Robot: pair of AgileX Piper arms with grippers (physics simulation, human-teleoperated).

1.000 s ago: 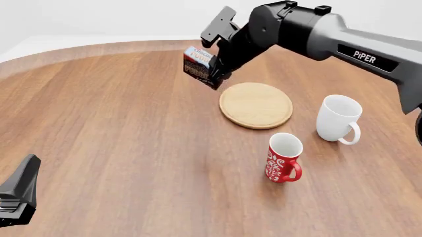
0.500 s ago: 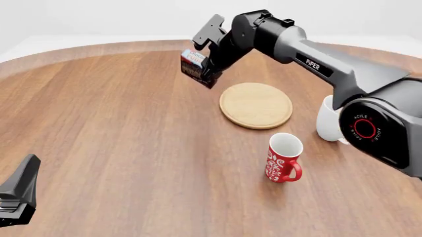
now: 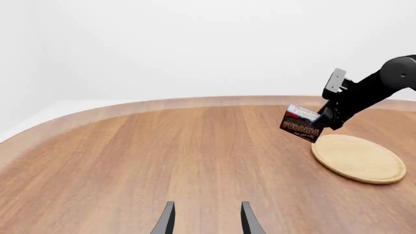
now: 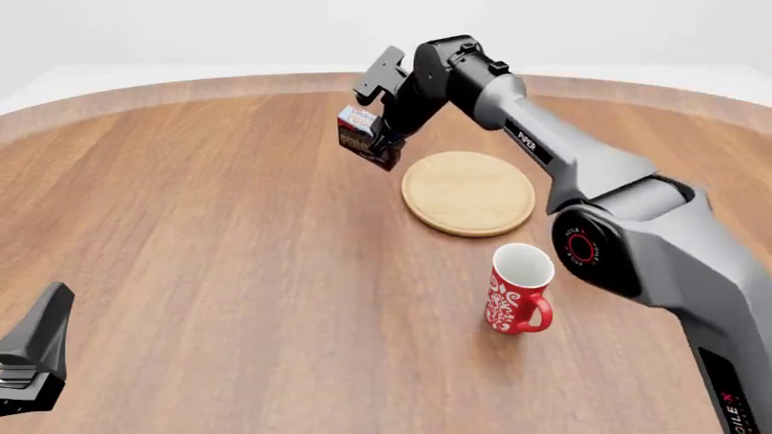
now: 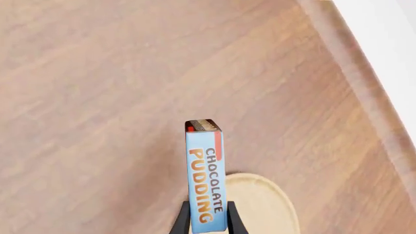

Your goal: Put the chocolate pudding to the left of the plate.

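My right gripper [image 4: 376, 143] is shut on the chocolate pudding [image 4: 360, 129], a small brown carton with a light blue top, and holds it tilted in the air above the table, just left of and beyond the plate [image 4: 468, 192]. The plate is a flat round light-wood disc. In the right wrist view the carton [image 5: 206, 185] sits between the fingers with the plate's rim [image 5: 273, 204] behind it. In the left wrist view the carton [image 3: 302, 122] and the plate [image 3: 358, 158] show at the far right. My left gripper [image 3: 205, 219] is open and empty, low near the table's front left [image 4: 31, 362].
A red mug [image 4: 520, 289] with a white pattern stands in front of the plate. The right arm [image 4: 567, 154] stretches over the table's right side and hides what lies behind it. The wooden table's curved far edge [image 4: 217, 86] runs behind the carton.
The right arm's links have swung down toward the front right. The carton has shifted slightly and stays in the air left of the plate. The white mug is now hidden behind the arm. The left gripper has not moved.
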